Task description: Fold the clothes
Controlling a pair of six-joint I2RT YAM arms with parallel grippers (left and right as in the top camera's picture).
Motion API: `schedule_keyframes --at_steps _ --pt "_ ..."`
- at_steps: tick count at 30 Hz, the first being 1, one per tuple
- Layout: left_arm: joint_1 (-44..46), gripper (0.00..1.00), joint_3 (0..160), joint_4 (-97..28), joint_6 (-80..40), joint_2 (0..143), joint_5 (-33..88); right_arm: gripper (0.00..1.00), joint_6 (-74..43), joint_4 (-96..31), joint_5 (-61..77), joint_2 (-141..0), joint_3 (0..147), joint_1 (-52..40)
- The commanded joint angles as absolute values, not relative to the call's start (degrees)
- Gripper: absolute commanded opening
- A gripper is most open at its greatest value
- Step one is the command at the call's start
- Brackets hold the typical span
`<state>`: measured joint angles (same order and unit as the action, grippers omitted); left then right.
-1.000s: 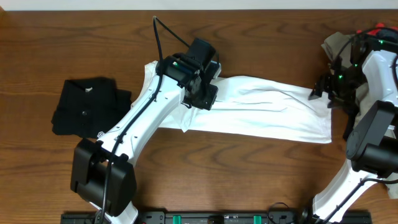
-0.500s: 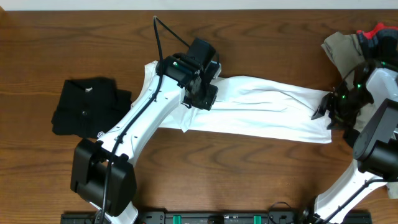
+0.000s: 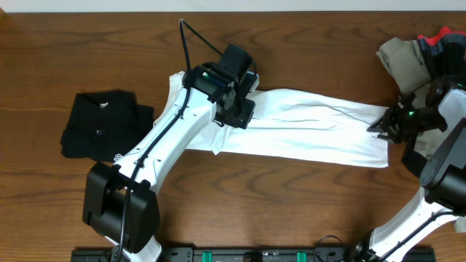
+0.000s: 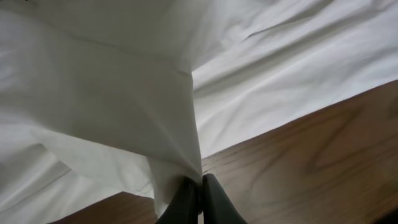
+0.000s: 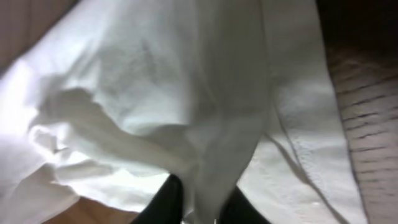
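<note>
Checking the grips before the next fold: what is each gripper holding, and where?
Both hold the white T-shirt. The left gripper pinches a bunched fold toward its left end; the right gripper pinches fabric at its right edge.

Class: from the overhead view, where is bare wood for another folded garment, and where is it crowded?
Bare table: in front of the white T-shirt, between left arm and right arm; the far strip from left arm to khaki garment; the corner behind the black garment. Crowded: the right edge, with khaki garment, red garment and right arm.
</note>
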<state>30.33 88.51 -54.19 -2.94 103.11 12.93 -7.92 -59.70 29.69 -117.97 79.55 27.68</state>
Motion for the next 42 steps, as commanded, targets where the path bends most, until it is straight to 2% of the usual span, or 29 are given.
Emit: schedule_keyframes --at_steps 1,3,8,14,23,31,32,34,36,41,42 --pt "30.3 0.06 88.2 -54.6 -2.0 103.7 12.4 0.1 -7.9 -59.6 34.6 -117.4 81.0 28.9" --pt "30.3 0.06 88.2 -54.6 -1.7 103.7 12.4 0.06 -7.6 -59.7 35.0 -117.0 82.0 29.4" --pt "30.3 0.06 88.2 -55.8 -0.5 103.7 11.4 0.04 -5.4 -61.2 34.0 -114.7 86.2 31.0" --pt "30.2 0.06 88.2 -60.4 2.0 103.7 7.6 0.09 -5.2 -64.1 29.1 -112.0 90.6 32.2" --pt "30.2 0.06 88.2 -66.2 4.1 103.7 7.4 0.09 -5.1 -69.5 22.7 -111.4 90.5 32.2" --pt "30.2 0.08 88.2 -68.8 5.8 103.7 7.4 0.15 -5.1 -72.3 16.6 -111.4 90.5 32.2" --pt "30.2 0.09 88.2 -69.0 5.8 103.7 7.4 0.15 -5.1 -72.5 16.2 -111.4 90.5 32.2" --pt "30.2 0.22 88.2 -69.4 5.8 103.7 7.4 0.17 -5.1 -72.5 15.4 -111.4 90.5 32.2" --pt "30.2 0.38 88.2 -69.9 5.8 103.7 7.4 0.2 -5.1 -72.6 15.5 -111.4 90.5 32.2" --pt "30.2 0.53 88.2 -70.5 5.8 103.7 6.2 0.26 -5.0 -73.1 17.6 -111.4 90.5 31.5" --pt "30.2 0.63 88.2 -70.5 5.7 103.7 5.1 0.27 -4.6 -73.1 17.9 -111.4 90.5 31.0"
